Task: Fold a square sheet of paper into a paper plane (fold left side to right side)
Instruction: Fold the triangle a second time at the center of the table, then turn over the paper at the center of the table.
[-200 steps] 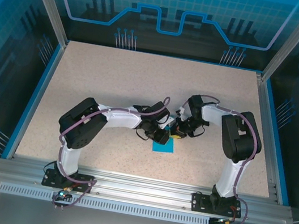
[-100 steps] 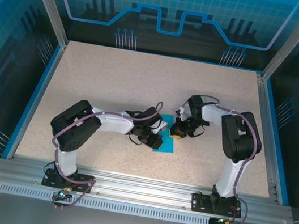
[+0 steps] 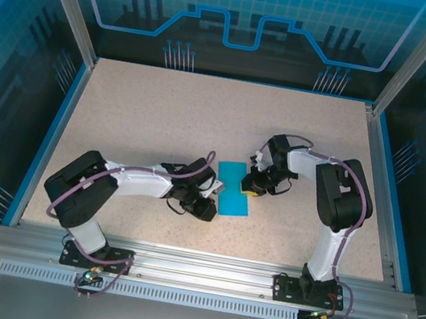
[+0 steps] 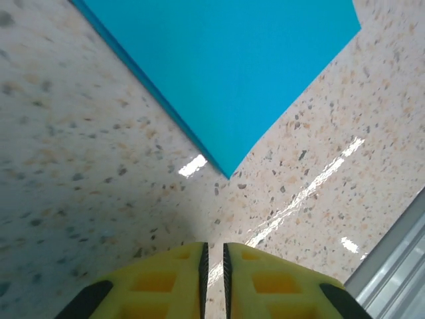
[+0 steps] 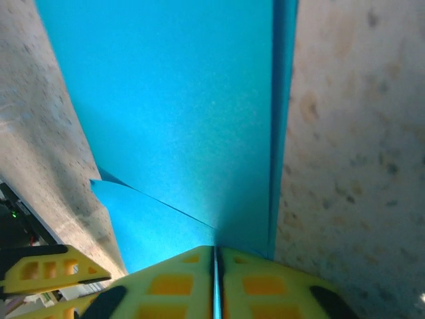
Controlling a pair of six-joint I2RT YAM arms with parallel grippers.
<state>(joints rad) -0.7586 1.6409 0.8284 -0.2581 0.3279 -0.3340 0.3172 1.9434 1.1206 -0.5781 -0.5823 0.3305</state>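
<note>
The square sheet of paper (image 3: 232, 189) lies flat in the middle of the table, bright cyan, as an upright rectangle with a crease along its left side. In the left wrist view its near corner (image 4: 226, 73) points at my left gripper (image 4: 212, 256). That gripper stands a short way off the paper, jaws a narrow slit apart with bare table between them. My left gripper (image 3: 209, 210) sits at the paper's lower left. My right gripper (image 3: 250, 189) is at the paper's right edge. Up close, my right gripper (image 5: 214, 251) is shut, tips down on the paper (image 5: 179, 119), whose top layer lifts slightly.
The speckled beige table (image 3: 164, 110) has a blue rim and glass walls all round. A metal rail (image 4: 398, 266) runs along the near edge, close to my left gripper. The left gripper's yellow fingers (image 5: 53, 271) show low left in the right wrist view.
My left arm has drawn back to the left and toward the near edge, uncovering the paper. Its jaws have parted a little. The right arm has stayed put.
</note>
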